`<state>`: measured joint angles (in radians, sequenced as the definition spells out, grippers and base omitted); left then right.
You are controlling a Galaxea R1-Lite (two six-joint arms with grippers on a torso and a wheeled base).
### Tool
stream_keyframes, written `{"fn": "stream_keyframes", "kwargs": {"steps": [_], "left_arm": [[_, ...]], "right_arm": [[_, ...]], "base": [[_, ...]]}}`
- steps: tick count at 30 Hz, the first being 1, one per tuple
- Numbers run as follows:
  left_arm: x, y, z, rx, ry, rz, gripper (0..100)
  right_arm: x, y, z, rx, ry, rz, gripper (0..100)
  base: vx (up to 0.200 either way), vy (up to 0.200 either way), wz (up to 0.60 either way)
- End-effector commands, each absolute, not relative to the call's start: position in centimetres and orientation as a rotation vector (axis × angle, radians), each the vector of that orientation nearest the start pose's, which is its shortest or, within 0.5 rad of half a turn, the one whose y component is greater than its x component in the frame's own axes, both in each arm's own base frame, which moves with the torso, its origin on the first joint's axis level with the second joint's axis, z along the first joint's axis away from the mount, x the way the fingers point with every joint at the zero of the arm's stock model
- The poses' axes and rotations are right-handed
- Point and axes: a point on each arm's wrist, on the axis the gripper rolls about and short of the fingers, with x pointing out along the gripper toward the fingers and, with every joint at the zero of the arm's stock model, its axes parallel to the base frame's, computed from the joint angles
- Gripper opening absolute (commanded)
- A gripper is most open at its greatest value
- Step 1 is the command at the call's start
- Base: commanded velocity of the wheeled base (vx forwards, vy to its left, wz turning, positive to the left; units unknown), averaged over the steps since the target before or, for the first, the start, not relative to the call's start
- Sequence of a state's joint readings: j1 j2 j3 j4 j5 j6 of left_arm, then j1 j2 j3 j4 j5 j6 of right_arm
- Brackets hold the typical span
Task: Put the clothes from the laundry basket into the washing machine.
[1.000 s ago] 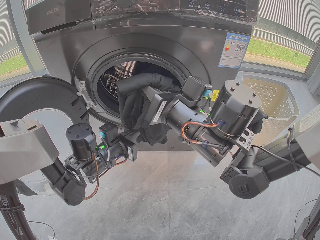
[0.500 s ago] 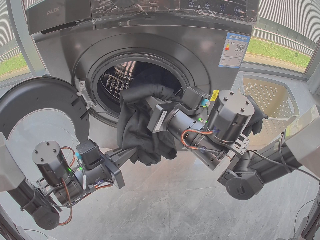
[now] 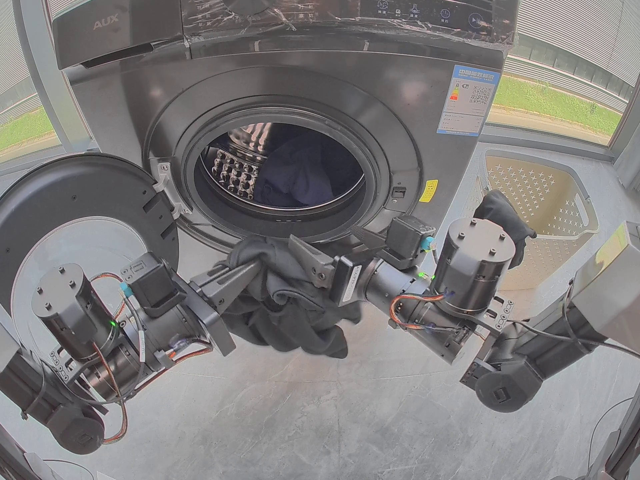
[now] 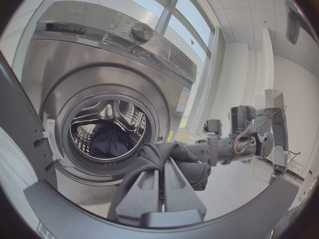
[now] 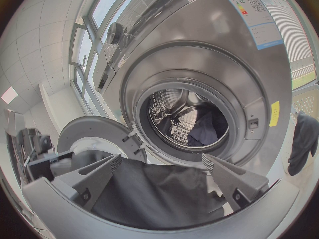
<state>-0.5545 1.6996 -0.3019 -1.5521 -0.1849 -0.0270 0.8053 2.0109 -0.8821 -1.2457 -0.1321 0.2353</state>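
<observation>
The washing machine (image 3: 267, 88) stands with its drum (image 3: 287, 168) open and a dark blue cloth (image 3: 300, 171) inside. A black garment (image 3: 287, 308) hangs in front of the machine, below the drum mouth. My left gripper (image 3: 250, 268) is shut on its upper left edge; the left wrist view has the fingers (image 4: 146, 190) pinching the fabric (image 4: 156, 151). My right gripper (image 3: 333, 251) stands open on the garment's right side. Its fingers are spread wide in the right wrist view, where the cloth (image 5: 156, 190) lies across the gap between them.
The round door (image 3: 73, 195) is swung open at the left, behind my left arm. A beige laundry basket (image 3: 553, 201) stands at the right of the machine, with another dark garment (image 3: 503, 218) hanging over its near rim. Grey floor lies open in front.
The black garment has come down from the drum mouth to below it. My right arm drew back and lowered. My left arm dropped, then rose to the garment's left edge.
</observation>
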Motion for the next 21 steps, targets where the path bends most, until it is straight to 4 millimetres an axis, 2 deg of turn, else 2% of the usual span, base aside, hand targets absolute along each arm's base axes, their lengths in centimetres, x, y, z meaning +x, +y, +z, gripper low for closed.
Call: {"fn": "stream_keyframes", "kwargs": {"steps": [1,5,9,17,21], "left_arm": [[21.4,-12.5,16.6,-0.075,-0.197,-0.692,0],[22.4,-12.0,17.5,-0.106,-0.227,-0.656,0],[22.6,-11.9,18.0,-0.131,-0.245,-0.651,0],[22.5,-12.1,18.5,-0.146,-0.262,-0.664,0],[22.2,-12.0,18.8,-0.155,-0.270,-0.670,0]], "right_arm": [[25.3,24.7,15.7,0.258,-0.003,0.655,100],[25.3,23.6,15.1,0.223,0.014,0.630,100],[25.2,23.2,14.4,0.200,0.035,0.623,100],[24.4,24.1,12.9,0.156,0.076,0.659,100],[24.8,24.6,12.7,0.149,0.059,0.662,100]], "base": [[0.000,0.000,0.00],[0.000,0.000,0.00],[0.000,0.000,0.00],[0.000,0.000,0.00],[0.000,0.000,0.00]]}}
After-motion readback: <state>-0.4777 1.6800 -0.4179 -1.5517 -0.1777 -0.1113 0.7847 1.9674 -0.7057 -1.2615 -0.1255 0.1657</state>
